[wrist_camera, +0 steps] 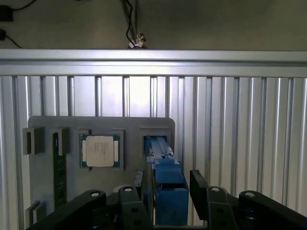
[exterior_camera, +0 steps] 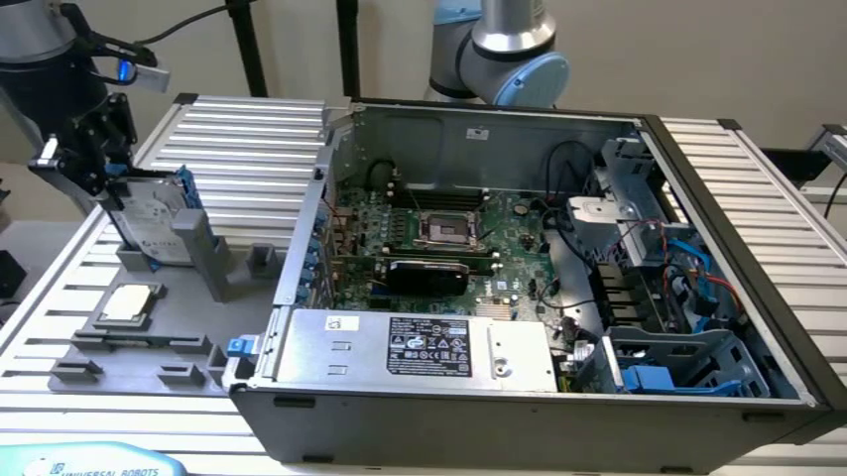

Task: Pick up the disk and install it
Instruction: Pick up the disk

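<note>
The disk (exterior_camera: 157, 213) stands on edge in a slot of the grey fixture plate (exterior_camera: 133, 352) at the exterior view's left, silver-grey with a blue carrier frame. My gripper (exterior_camera: 106, 178) is down over its top. In the wrist view the disk's blue edge (wrist_camera: 168, 191) runs between my two black fingers (wrist_camera: 199, 184). One finger sits close against the frame, and a narrow gap shows on the other side. The gripper (wrist_camera: 168, 181) is open astride the disk.
A square silver CPU chip (exterior_camera: 130, 302) (wrist_camera: 100, 150) lies on the same fixture plate beside a memory stick (wrist_camera: 58, 167). The open computer case (exterior_camera: 530, 248) sits at the exterior view's right, with a grey power supply (exterior_camera: 423, 347) and blue drive bays (exterior_camera: 688, 367). The ribbed aluminium table (wrist_camera: 240, 120) lies under everything.
</note>
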Tool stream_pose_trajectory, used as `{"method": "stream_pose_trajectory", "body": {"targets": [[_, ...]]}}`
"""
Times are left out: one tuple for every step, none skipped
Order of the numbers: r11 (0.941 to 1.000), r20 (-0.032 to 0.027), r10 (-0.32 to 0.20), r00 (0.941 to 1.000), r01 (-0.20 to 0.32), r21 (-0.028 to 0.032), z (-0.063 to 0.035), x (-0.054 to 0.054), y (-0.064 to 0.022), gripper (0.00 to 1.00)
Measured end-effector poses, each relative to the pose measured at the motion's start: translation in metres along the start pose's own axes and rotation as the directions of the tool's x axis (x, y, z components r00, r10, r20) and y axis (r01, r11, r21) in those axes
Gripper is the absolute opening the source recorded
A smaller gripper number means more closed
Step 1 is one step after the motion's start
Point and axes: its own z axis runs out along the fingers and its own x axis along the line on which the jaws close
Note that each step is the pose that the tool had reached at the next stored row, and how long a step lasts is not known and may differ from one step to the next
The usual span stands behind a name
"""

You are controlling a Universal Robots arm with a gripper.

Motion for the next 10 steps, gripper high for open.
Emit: {"method": "stream_pose_trajectory", "body": {"targets": [[1.0,-0.0006,0.0,1.0,0.0,-0.0001,0.0,0.0,0.0,0.49],[1.0,-0.001,0.0,1.0,0.0,0.0,0.0,0.0,0.0,0.49],[1.0,-0.0012,0.0,1.0,0.0,0.0,0.0,0.0,0.0,0.49],[1.0,-0.0013,0.0,1.0,0.0,-0.0001,0.0,0.0,0.0,0.41],[1.0,-0.0014,0.0,1.0,0.0,0.0,0.0,0.0,0.0,0.41],[1.0,-0.0014,0.0,1.0,0.0,0.0,0.0,0.0,0.0,0.41],[1.0,-0.0014,0.0,1.0,0.0,0.0,0.0,0.0,0.0,0.41],[1.0,-0.0014,0.0,1.0,0.0,-0.0001,-0.0001,0.0,0.0,0.41],[1.0,-0.0015,0.0,1.0,0.0,-0.0001,-0.0001,0.0,0.0,0.39],[1.0,-0.0015,0.0,1.0,0.0,-0.0002,-0.0001,0.0,0.0,0.39]]}}
